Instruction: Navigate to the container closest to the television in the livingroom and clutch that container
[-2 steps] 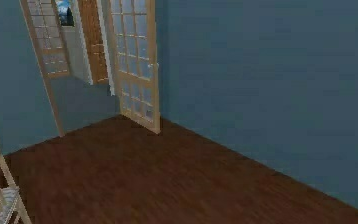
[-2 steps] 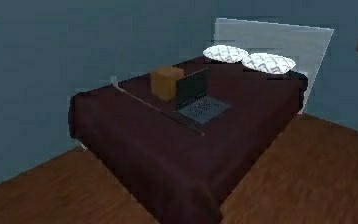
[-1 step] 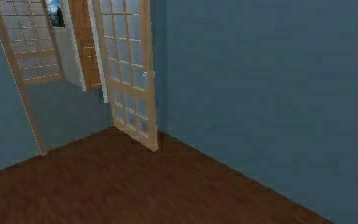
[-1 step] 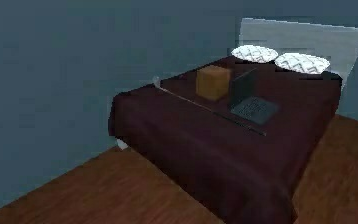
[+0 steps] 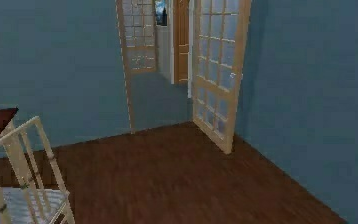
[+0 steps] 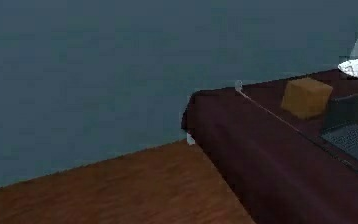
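Ahead, two glazed doors [image 5: 219, 70] — one chair [image 5: 32, 205]; in the arm side view, one brown box [image 6: 307, 97].

Of the robot's own body no colour, shape, cable, screw or marking can be told here; along the arm side view's near edge, just right of the middle, lie brown wooden floor [image 6: 107, 190] and the near side of a dark maroon bed cover [image 6: 277, 165].
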